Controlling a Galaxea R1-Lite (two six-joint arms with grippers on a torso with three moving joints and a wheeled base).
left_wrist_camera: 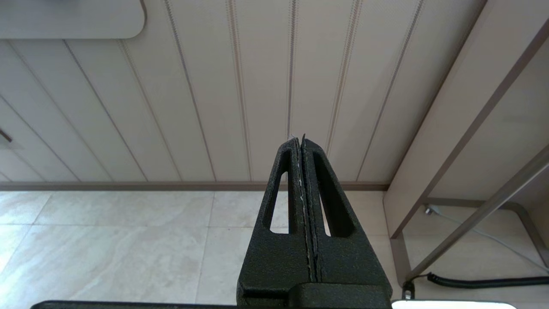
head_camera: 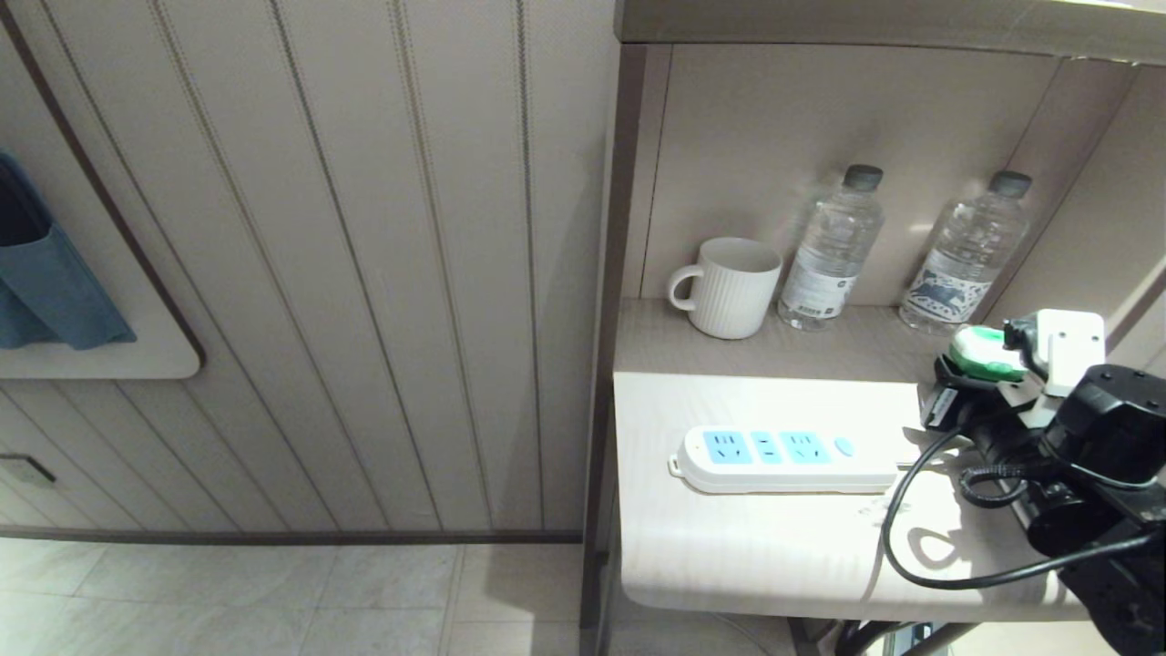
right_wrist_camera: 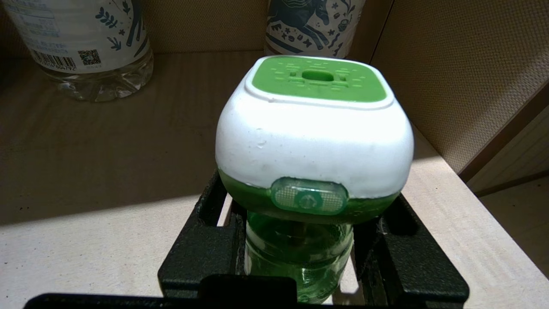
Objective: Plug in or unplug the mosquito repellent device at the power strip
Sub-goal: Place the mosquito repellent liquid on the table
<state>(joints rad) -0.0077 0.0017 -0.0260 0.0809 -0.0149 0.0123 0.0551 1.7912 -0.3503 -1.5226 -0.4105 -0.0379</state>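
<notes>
At tabletop's right end | right gripper (right_wrist_camera: 300,257) clamped on mosquito repellent device (right_wrist_camera: 315,141), bottle gripped, head free for plugging | power strip (head_camera: 783,458) sockets vacant | left gripper (left_wrist_camera: 303,189) together, parked

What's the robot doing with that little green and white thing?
The robot's right claw is holding the mosquito repellent device by its green bottle, off to the right of the power strip on the table. All three sockets on the strip look empty, so the device isn't plugged in. The left claw is shut and parked away from the table, pointing toward the wall.
</notes>
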